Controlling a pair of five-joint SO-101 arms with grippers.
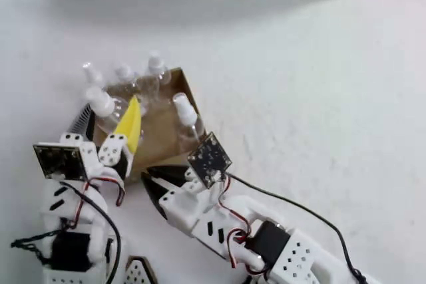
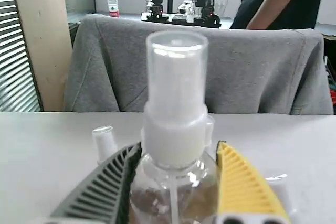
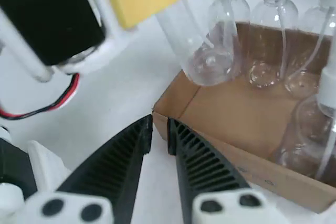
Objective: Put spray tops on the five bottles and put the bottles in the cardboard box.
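I am looking at a white desk [image 1: 319, 64] with a grey cloth [image 2: 252, 72] hanging behind its far edge. The cardboard box [image 1: 160, 134] is lying toward the near left corner of the desk, just in front of both arms.

Four bottles [image 3: 262, 66] are standing inside it, each wearing a spray top. Three are along the far wall and one is by the right wall, so the space at the left side is staying free.

The left arm's fingers [image 2: 247, 182], one grey and one yellow, are closing on the body of the fifth bottle [image 2: 176, 203], under its spray top [image 2: 176, 93]. I think the low grip is leaving the top untouched. In the right wrist view this bottle is hanging tilted, with its base over the left corner of the box, above the floor of it.

The right arm's fingers [image 3: 199, 161] are almost closed, with a narrow slit between them. Their tips are sitting at the near corner of the box. I cannot tell if they are pinching the cardboard. I am judging that they are there to steady the box while the last bottle is going in.
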